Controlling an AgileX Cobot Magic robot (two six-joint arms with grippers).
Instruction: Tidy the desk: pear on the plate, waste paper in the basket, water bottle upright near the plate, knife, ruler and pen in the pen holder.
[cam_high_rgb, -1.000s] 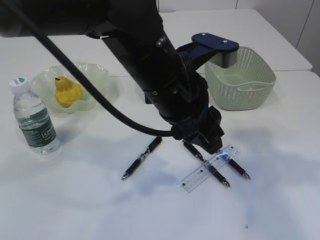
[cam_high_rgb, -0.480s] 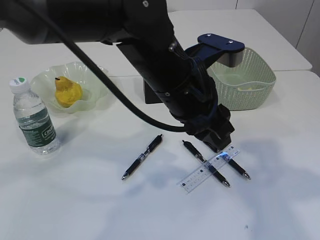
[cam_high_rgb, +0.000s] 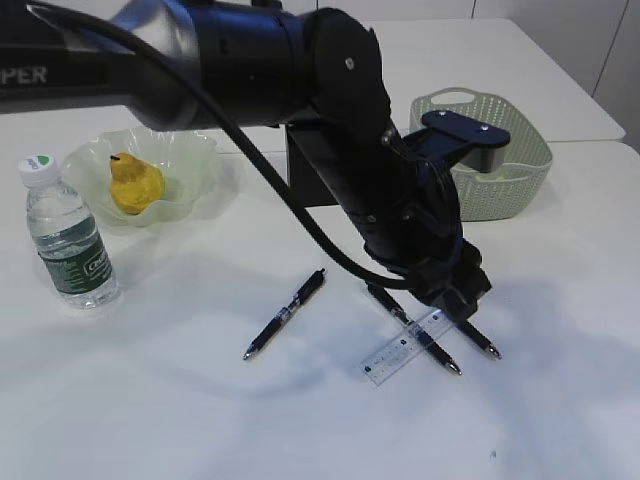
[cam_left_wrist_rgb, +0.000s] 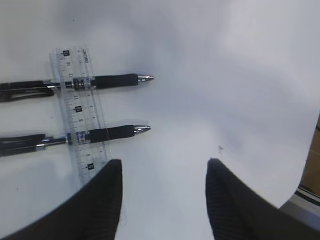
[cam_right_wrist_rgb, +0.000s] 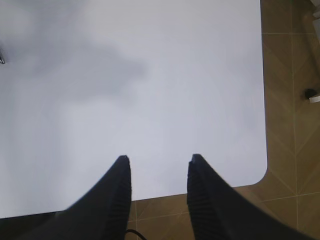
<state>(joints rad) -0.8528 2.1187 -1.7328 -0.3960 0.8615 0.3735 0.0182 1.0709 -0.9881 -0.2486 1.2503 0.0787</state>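
Note:
A clear ruler (cam_high_rgb: 405, 346) (cam_left_wrist_rgb: 77, 115) lies across two black pens (cam_high_rgb: 412, 325) (cam_left_wrist_rgb: 111, 133), and a third pen (cam_high_rgb: 285, 314) lies alone to their left. My left gripper (cam_high_rgb: 463, 300) (cam_left_wrist_rgb: 164, 162) hovers low at the ruler's end, open and holding nothing. Its left fingertip (cam_left_wrist_rgb: 111, 172) overlaps the ruler's near end. The yellow pear (cam_high_rgb: 134, 184) rests on the pale green plate (cam_high_rgb: 190, 150). Left of the plate, the water bottle (cam_high_rgb: 68, 238) stands upright. My right gripper (cam_right_wrist_rgb: 157, 158) is open and empty over the table's edge. Knife and waste paper are not visible.
A green mesh basket (cam_high_rgb: 525, 160) stands at the back right, partly behind the arm. A dark boxy thing (cam_high_rgb: 297, 170), perhaps the pen holder, is mostly hidden by the left arm. In the right wrist view the table corner (cam_right_wrist_rgb: 257, 172) ends above brown floor.
My left arm has swung right and lower, bringing its gripper from above the pens to the ruler's right end. The pens and ruler have not moved.

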